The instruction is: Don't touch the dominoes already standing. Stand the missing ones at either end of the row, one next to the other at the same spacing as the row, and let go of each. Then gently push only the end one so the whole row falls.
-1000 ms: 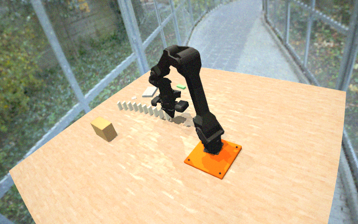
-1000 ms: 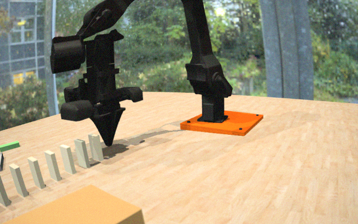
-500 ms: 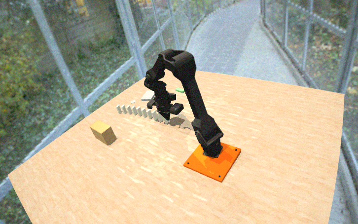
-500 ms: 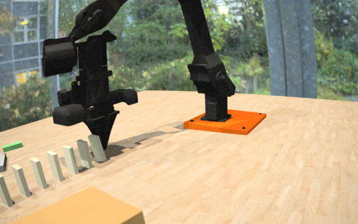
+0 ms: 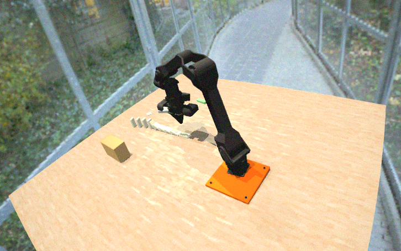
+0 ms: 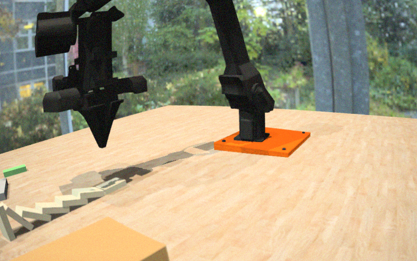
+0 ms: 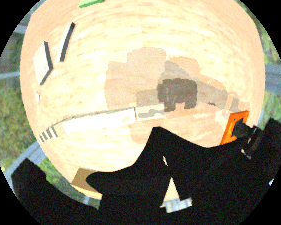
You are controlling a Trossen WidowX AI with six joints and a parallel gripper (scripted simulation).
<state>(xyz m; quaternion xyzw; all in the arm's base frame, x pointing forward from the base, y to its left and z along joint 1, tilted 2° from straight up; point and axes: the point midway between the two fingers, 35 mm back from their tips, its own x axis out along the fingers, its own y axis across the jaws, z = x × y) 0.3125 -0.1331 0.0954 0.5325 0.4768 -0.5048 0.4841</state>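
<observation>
The row of cream dominoes (image 5: 159, 126) (image 6: 64, 201) (image 7: 90, 121) is partly down. The ones nearest the arm lie flat and overlapping (image 6: 111, 184). The far ones (image 5: 138, 122) (image 6: 1, 220) still stand or lean. My gripper (image 5: 179, 119) (image 6: 101, 144) (image 7: 156, 129) is shut on nothing. It hangs above the table just past the fallen end of the row, clear of the dominoes. A small grey bar lies apart behind the row, and another grey piece (image 7: 49, 68) shows beside it in the wrist view.
A green flat piece (image 5: 201, 100) (image 6: 14, 170) (image 7: 91, 2) lies beyond the row. A tan block (image 5: 115, 147) (image 6: 96, 242) sits in front of the row's far end. The arm's orange base plate (image 5: 237, 183) (image 6: 265, 145) (image 7: 236, 127) is bolted mid-table.
</observation>
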